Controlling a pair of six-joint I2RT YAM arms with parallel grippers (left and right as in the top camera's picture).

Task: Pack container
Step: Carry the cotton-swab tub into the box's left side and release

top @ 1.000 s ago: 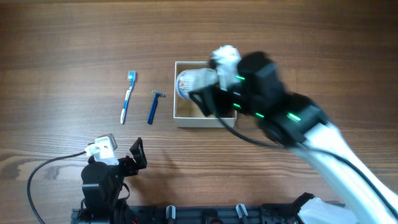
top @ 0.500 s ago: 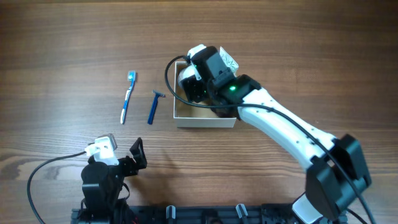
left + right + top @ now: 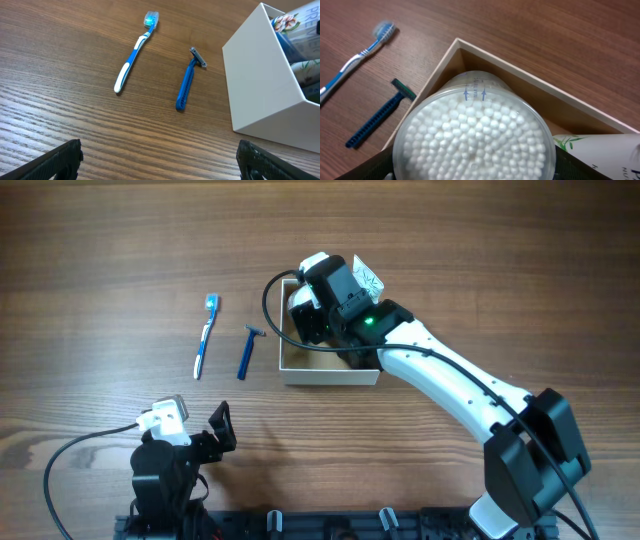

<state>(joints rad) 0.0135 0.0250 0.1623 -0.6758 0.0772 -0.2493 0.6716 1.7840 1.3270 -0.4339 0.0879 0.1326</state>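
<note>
The container (image 3: pixel 330 376) is a shallow white-walled box with a tan inside, at the table's middle. It also shows in the left wrist view (image 3: pixel 260 85) and the right wrist view (image 3: pixel 530 95). My right gripper (image 3: pixel 318 318) is shut on a round clear jar of cotton swabs (image 3: pixel 472 135) and holds it over the container's left part, partly inside the walls. A white tube with a floral print (image 3: pixel 600 150) lies in the container on the right. My left gripper (image 3: pixel 160 155) is open and empty near the front left.
A blue and white toothbrush (image 3: pixel 205 337) and a blue razor (image 3: pixel 246 352) lie side by side on the wood, left of the container. Both show in the left wrist view, toothbrush (image 3: pixel 134 52) and razor (image 3: pixel 189 80). A cable loops at the front left.
My right arm swung left with the jar and lowered it into the container's left part. In the last half second it barely moved. The left arm stayed still.
</note>
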